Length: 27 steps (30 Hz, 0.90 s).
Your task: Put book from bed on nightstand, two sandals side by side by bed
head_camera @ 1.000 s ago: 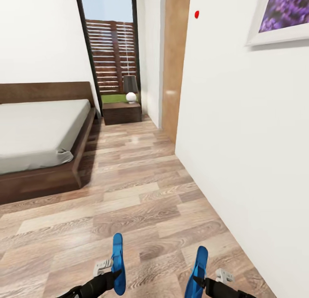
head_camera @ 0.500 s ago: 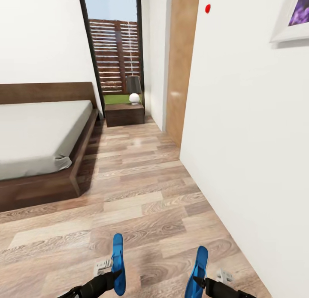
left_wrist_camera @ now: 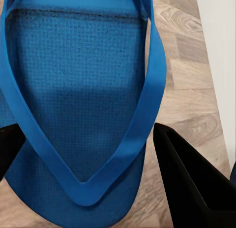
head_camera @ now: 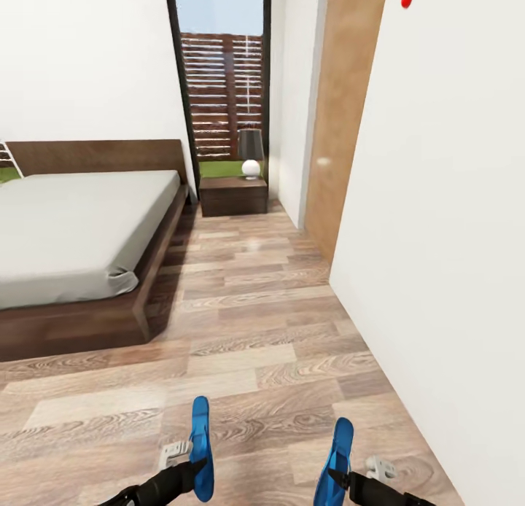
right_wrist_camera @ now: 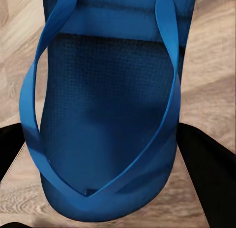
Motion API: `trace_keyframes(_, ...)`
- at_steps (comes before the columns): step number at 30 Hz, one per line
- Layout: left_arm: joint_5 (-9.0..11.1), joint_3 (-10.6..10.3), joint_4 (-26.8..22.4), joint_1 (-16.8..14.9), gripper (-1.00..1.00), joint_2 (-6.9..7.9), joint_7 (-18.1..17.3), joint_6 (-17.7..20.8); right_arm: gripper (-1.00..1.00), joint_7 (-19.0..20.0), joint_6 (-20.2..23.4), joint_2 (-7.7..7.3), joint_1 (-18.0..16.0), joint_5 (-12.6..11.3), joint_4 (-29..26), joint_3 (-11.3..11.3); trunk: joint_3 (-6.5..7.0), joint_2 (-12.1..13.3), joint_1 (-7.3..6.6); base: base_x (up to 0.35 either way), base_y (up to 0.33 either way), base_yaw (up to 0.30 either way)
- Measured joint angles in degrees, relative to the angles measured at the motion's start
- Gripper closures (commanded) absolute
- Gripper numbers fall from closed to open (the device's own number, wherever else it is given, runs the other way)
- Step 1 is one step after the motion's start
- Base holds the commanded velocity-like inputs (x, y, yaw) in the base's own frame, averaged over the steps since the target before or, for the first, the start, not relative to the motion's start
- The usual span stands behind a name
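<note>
I hold one bright blue sandal in each hand, on edge, low at the front of the head view. My left gripper (head_camera: 192, 465) is shut on the left sandal (head_camera: 202, 440); its sole and toe strap (left_wrist_camera: 78, 90) lie between the black fingers (left_wrist_camera: 194, 188). My right gripper (head_camera: 340, 478) is shut on the right sandal (head_camera: 338, 448), seen close with its strap (right_wrist_camera: 108, 114) between the fingers (right_wrist_camera: 214, 179). The bed (head_camera: 80, 229) with its off-white mattress and brown frame stands ahead on the left. A dark nightstand (head_camera: 233, 195) sits at the far end beside it. The book is out of view.
A lamp (head_camera: 251, 150) with a dark shade stands on the nightstand, before a tall dark-framed window (head_camera: 222, 76). A white wall (head_camera: 445, 222) and a brown door (head_camera: 343, 119) run close along the right. Wood-plank floor (head_camera: 248, 331) stretches between bed and wall.
The whole picture has shifted right, so the camera has turned left; the lavender picture has left the frame and more of the bed shows. Both grippers still hold their sandals.
</note>
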Motion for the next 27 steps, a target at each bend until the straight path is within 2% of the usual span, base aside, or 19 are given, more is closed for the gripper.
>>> trace_keyframes(20, 0.0, -0.1, 0.0, 0.0, 1.00, 0.00, 0.1, 0.1, 1.00, -0.1, 0.0, 0.00, 0.0, 0.0, 0.0, 0.0, 0.00, 0.0, 0.00, 0.319, 0.000, 0.001)
trace_keyframes(27, 0.0, -0.1, 0.0, 0.0, 1.00, 0.00, 0.1, 0.1, 1.00, -0.1, 0.0, 0.02, 0.0, 0.0, 0.0, 0.0, 0.00, 0.0, 0.00, 0.319, 0.000, 0.178)
